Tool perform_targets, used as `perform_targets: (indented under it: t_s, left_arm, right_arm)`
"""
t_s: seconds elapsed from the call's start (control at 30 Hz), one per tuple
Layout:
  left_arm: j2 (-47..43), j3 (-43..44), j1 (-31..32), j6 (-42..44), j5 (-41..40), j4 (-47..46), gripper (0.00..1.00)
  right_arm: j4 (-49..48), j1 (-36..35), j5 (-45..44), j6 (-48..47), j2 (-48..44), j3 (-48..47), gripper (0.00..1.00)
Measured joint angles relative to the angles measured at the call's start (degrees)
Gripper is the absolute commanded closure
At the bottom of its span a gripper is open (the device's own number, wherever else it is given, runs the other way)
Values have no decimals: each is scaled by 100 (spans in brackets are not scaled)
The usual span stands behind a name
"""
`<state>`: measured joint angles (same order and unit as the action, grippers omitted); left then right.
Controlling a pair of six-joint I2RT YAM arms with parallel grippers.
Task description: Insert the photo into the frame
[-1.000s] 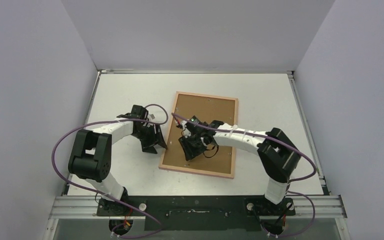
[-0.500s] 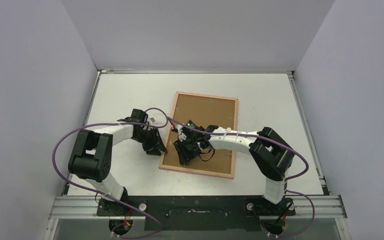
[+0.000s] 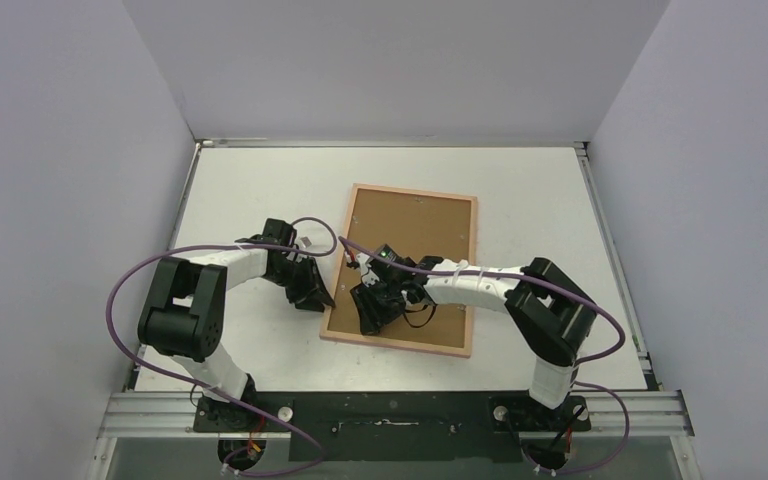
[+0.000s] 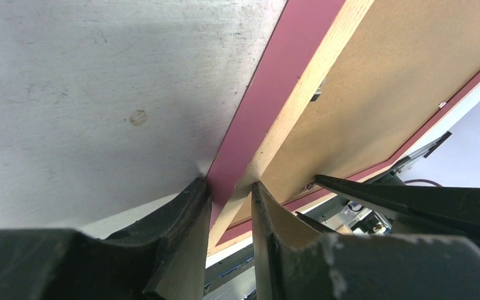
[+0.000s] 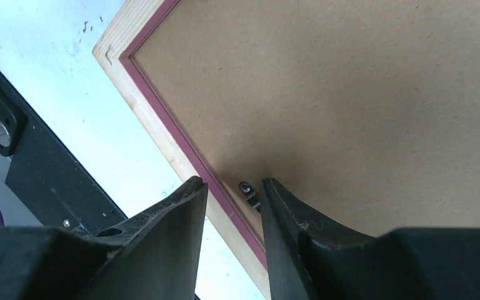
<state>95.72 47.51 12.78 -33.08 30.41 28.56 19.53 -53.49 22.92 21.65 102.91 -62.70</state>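
The frame lies back-up on the white table, and a brown backing board fills it. The photo is hidden. My left gripper reaches in low from the left. Its jaws are closed on the frame's left rail, one fingertip on the pink side and the other on the pale wood. My right gripper hangs over the frame's near-left part. Its fingers stand apart astride the wooden rail, with a small black clip between them. Neither finger holds anything.
White walls close in the table on the left, back and right. A metal rail with both arm bases runs along the near edge. Purple cables loop from both arms. The right arm's finger shows just beyond the left gripper.
My left gripper stayed at the frame's left edge and its jaws closed on the rail. My right gripper moved toward the frame's near-left part, its opening unchanged.
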Motion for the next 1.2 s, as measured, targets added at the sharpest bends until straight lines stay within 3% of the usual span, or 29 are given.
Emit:
perform_targets:
  t_s: [0.47, 0.93, 1.2]
  left_arm:
    - [74, 11, 0, -81, 116, -11, 79]
    - [162, 52, 26, -98, 214, -7, 79]
    - [225, 76, 26, -98, 306, -2, 80]
  right_arm:
    - [74, -7, 225, -166, -57, 76, 61]
    - [94, -9, 258, -122, -219, 232, 54]
    - [114, -9, 293, -50, -323, 367, 57]
